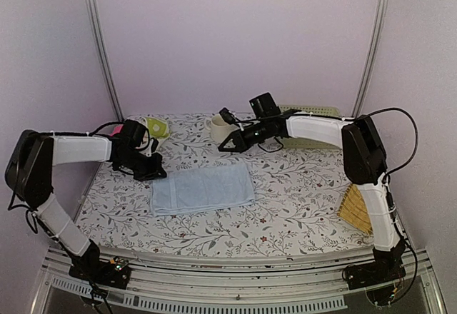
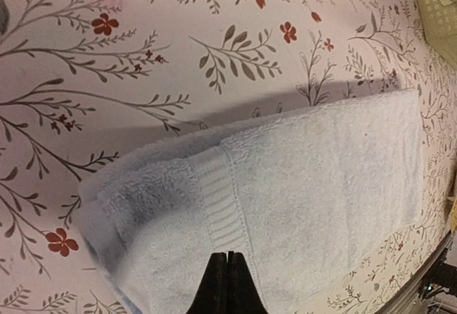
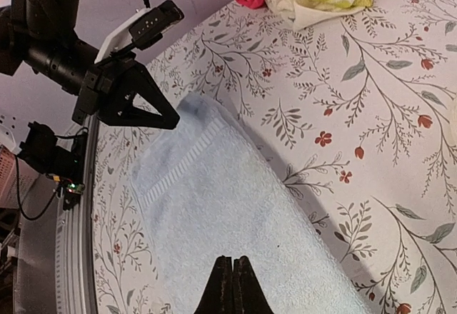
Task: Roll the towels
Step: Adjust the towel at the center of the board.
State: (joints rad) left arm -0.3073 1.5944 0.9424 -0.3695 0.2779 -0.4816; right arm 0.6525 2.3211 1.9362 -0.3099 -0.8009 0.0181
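The left hand (image 1: 153, 171) hangs at the far left corner of the pale blue towel (image 1: 203, 188), its fingers pressed together with nothing between them. Behind it, near the back edge of the desk (image 1: 300, 200), the yellow-green patterned towel (image 1: 157, 126) lies bunched. The blue towel lies folded flat at mid-desk. Beyond its far edge the right hand (image 1: 226, 146) hovers, fingers likewise together and empty. A yellow woven tray (image 1: 355, 207) sits at the desk's right edge.
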